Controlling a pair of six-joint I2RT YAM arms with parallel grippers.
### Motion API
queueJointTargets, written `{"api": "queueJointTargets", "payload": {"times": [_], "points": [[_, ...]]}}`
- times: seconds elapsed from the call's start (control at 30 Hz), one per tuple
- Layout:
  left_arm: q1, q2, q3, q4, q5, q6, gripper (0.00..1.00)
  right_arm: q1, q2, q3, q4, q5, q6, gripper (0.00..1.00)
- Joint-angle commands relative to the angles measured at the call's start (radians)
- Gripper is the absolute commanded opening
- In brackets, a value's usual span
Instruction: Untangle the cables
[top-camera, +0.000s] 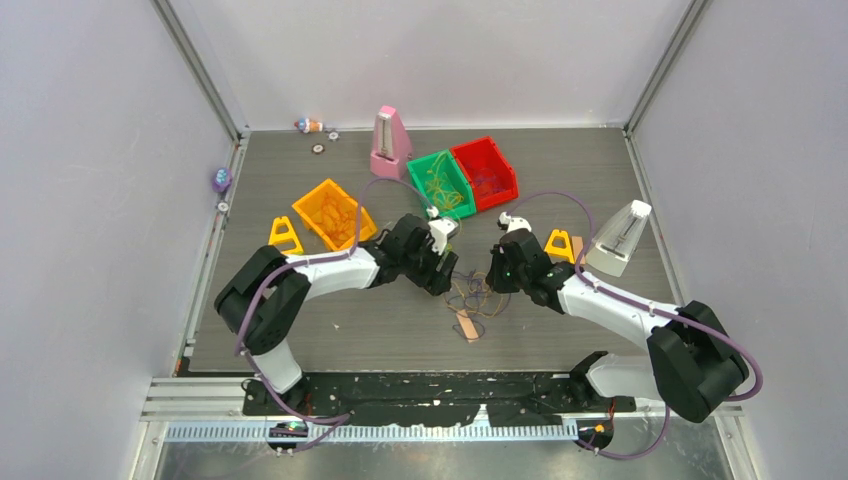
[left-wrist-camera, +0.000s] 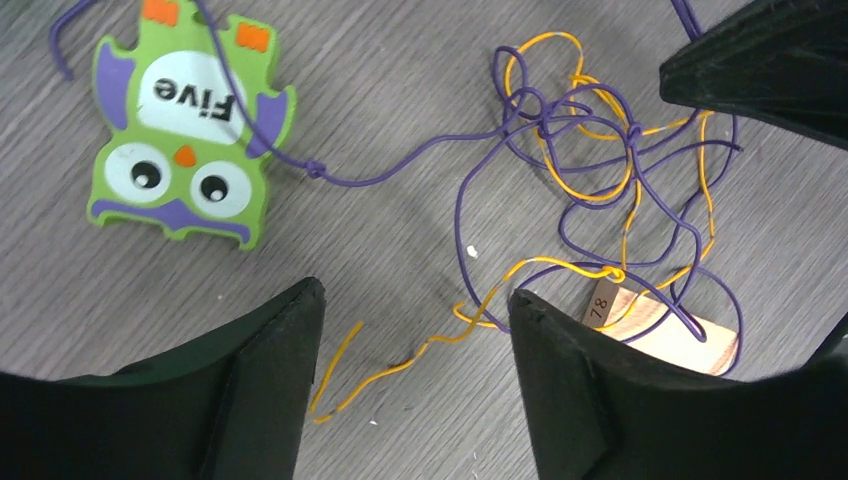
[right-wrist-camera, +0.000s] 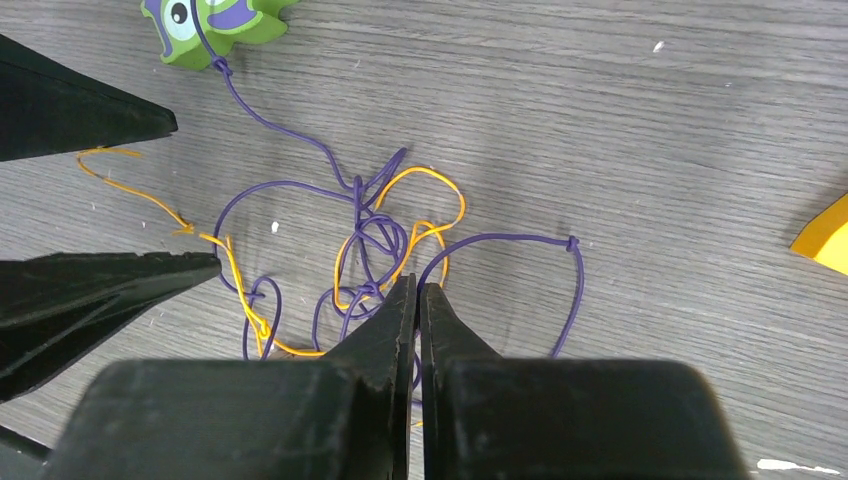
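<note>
On the grey desk (top-camera: 340, 335), the right pincer (right-wrist-camera: 417, 290) is closed at the tangle of thin purple and orange cables (right-wrist-camera: 377, 236), probably anchoring it; the left pincer (left-wrist-camera: 415, 300) gapes astride a loose orange end (left-wrist-camera: 345, 385).

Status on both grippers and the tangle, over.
Left gripper open, orange cable end between fingers. Right gripper shut at tangle edge, grip unconfirmed. Orange and purple cable knotted. Owl block under loose purple; wooden tag underneath.

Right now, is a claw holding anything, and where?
The right claw is shut on the cables, at the tangle; the left claw holds nothing.
</note>
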Motion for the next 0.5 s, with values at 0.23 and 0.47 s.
{"api": "queueJointTargets", "payload": {"times": [0.23, 0.47], "points": [[-0.033, -0.011, 0.078, -0.104, -0.074, 0.045, 0.00, -0.007, -0.096, 0.036, -0.048, 0.158, -0.022, 0.05], [-0.027, -0.222, -0.120, 0.097, -0.269, 0.001, 0.00, -0.038, -0.190, 0.020, -0.112, 0.317, 0.021, 0.05]]}}
